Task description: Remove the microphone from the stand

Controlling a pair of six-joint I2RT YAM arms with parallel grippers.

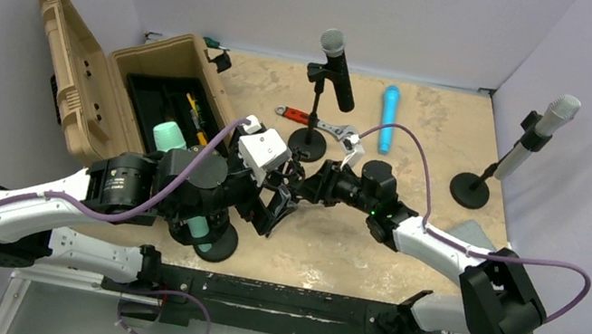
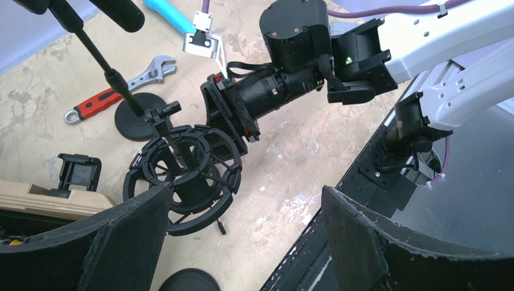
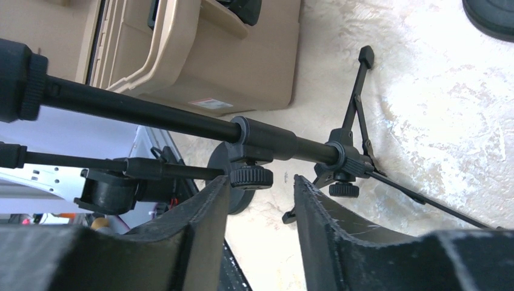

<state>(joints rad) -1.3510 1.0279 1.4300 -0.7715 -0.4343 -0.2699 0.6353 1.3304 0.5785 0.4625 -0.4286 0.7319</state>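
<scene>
Where marbled table [image 1: 452,121] shows, round black stand [image 1: 307,144], ribbed tan case [image 1: 72,86].

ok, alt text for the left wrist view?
A black ring-shaped shock mount on a thin stand sits mid-frame, framed by the open fingers of the left gripper in the foreground. The right gripper is at the mount's upper right edge. Behind, a red-handled wrench lies on the beige table.

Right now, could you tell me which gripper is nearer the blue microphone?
Right. The right gripper is short and left of the blue microphone; the left gripper is slightly further left, and higher up.
</scene>
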